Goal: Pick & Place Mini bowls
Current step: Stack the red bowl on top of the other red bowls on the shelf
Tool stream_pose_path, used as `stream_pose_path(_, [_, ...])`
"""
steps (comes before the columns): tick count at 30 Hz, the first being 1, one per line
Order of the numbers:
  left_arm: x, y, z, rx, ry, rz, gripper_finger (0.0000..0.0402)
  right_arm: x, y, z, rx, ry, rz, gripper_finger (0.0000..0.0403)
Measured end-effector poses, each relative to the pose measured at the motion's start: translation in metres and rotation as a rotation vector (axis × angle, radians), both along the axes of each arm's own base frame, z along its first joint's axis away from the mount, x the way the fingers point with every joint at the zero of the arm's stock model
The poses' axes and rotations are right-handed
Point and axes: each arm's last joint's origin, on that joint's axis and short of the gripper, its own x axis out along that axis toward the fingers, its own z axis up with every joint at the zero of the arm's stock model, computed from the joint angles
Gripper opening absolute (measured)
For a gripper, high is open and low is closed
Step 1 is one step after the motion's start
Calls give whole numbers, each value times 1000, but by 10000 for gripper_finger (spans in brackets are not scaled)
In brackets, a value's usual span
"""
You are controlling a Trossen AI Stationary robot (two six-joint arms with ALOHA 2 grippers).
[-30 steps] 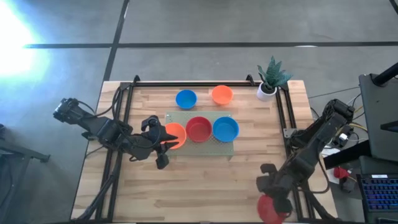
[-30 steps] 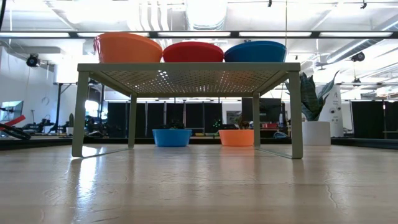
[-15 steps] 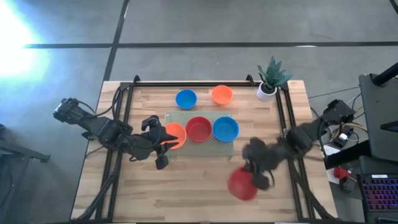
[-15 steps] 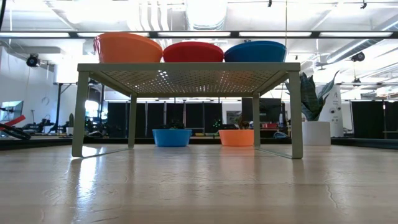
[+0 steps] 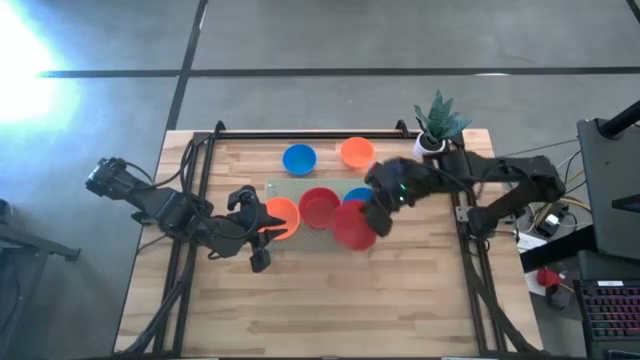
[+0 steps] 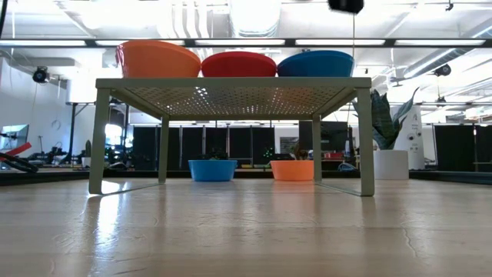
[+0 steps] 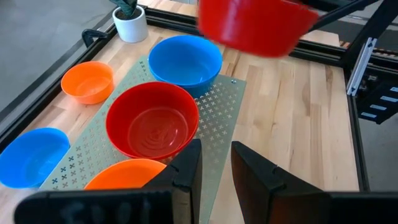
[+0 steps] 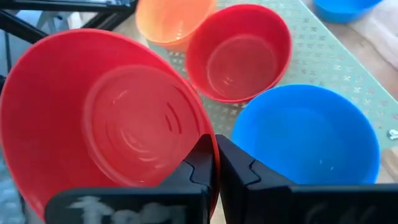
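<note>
Red, light, rigid plastic, the carried mini bowl (image 8: 106, 118) is pinched at its thin rim by the right claw (image 8: 214, 163), at the mat's (image 5: 358, 238) four o'clock.

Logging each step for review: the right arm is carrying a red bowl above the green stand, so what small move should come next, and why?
Probably lower it. The right gripper pinches the red bowl's rim, and it hangs by the blue bowl on the stand; nesting looks likeliest.

Light wooden plank table (image 5: 300, 300) fills the lower centre of the high view. Pale green perforated rectangular mat (image 5: 310, 237) lies at its centre. Small white pot with a green plant (image 5: 432, 128) stands at its upper right corner.
</note>
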Motion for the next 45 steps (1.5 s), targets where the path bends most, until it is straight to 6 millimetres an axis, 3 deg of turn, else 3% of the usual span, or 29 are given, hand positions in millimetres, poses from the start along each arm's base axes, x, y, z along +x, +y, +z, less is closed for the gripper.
stream_pose_path(7, [0,0,0,-1,-1,1,78,19,-45,-18,10,54,-26,8])
stream_pose_path(15, [0,0,0,-1,-1,2,78,41,-75,-34,-20,33,-70,8])
stream_pose_path(27, [0,0,0,-6,-4,6,78,66,-85,-61,-25,71,-66,8])
stream_pose_path(45, [0,0,0,-5,-2,5,78,68,-84,-64,21,73,-50,9])
